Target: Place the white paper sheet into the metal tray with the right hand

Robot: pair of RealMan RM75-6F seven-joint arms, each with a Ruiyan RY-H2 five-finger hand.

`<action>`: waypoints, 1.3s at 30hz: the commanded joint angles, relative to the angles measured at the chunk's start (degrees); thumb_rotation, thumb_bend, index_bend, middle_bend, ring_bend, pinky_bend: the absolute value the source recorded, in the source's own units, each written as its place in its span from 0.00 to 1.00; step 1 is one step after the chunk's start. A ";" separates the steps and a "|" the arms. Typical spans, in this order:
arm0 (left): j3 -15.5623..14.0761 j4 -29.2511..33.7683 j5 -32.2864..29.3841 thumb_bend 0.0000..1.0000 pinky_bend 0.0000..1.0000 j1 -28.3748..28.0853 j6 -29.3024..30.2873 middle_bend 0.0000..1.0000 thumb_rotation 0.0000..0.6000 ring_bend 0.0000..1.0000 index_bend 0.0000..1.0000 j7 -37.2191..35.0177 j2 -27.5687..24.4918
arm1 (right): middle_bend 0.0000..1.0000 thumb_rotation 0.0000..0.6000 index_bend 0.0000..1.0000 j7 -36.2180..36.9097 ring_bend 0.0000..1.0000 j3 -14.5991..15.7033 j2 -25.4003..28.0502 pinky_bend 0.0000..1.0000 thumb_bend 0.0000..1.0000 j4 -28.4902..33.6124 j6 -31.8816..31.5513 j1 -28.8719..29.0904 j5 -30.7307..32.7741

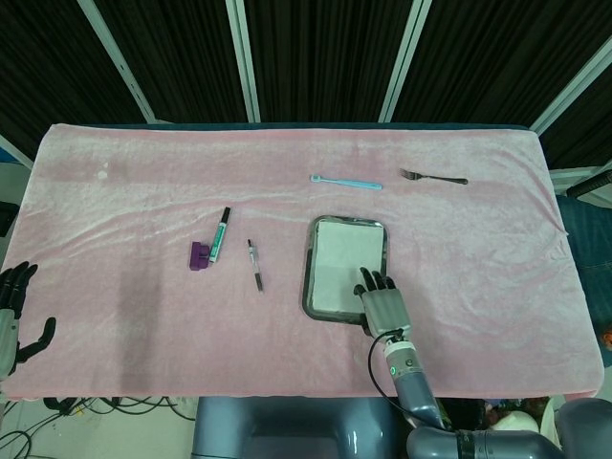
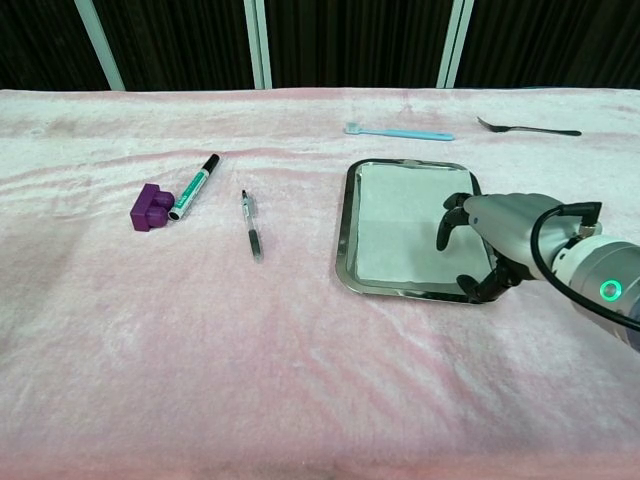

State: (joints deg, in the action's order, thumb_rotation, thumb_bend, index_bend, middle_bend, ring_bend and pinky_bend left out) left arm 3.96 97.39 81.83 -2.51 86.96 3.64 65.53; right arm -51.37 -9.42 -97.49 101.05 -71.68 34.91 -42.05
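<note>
The white paper sheet (image 1: 337, 264) (image 2: 400, 222) lies flat inside the metal tray (image 1: 310, 277) (image 2: 345, 230), which sits right of the table's centre. My right hand (image 1: 383, 306) (image 2: 492, 233) hovers at the tray's near right corner with its fingers apart and curved downward, holding nothing. Its fingertips (image 2: 443, 238) hang just above the sheet's right part. My left hand (image 1: 13, 316) hovers by the table's near left edge, fingers spread and empty; the chest view does not show it.
A purple block (image 1: 198, 255) (image 2: 151, 207), a green marker (image 1: 220, 235) (image 2: 194, 186) and a pen (image 1: 254, 265) (image 2: 250, 225) lie left of the tray. A blue toothbrush (image 1: 346, 181) (image 2: 398, 132) and a fork (image 1: 433, 177) (image 2: 528, 127) lie farther back.
</note>
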 commanded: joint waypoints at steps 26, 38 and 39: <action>0.30 0.10 -0.49 0.41 0.00 -0.25 -0.42 0.03 1.00 0.00 0.07 -0.51 -0.05 | 0.07 1.00 0.16 11.85 0.09 -4.02 -3.69 0.17 0.38 -17.01 9.72 5.96 -1.71; 0.27 0.12 -0.51 0.41 0.00 -0.38 -0.61 0.03 1.00 0.00 0.07 -0.52 -0.05 | 0.16 1.00 0.15 12.14 0.14 -3.68 -5.27 0.17 0.39 -20.07 10.67 7.24 -1.50; 0.25 0.14 -0.50 0.41 0.00 -0.39 -0.65 0.03 1.00 0.00 0.07 -0.49 -0.06 | 0.17 1.00 0.15 12.05 0.14 -3.49 -5.38 0.17 0.39 -20.32 10.62 7.31 -1.71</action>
State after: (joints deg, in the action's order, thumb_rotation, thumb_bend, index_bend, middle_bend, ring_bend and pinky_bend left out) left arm 4.22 97.53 81.32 -2.89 86.32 3.15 65.47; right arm -39.30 -13.08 -102.77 80.93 -61.06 42.13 -43.58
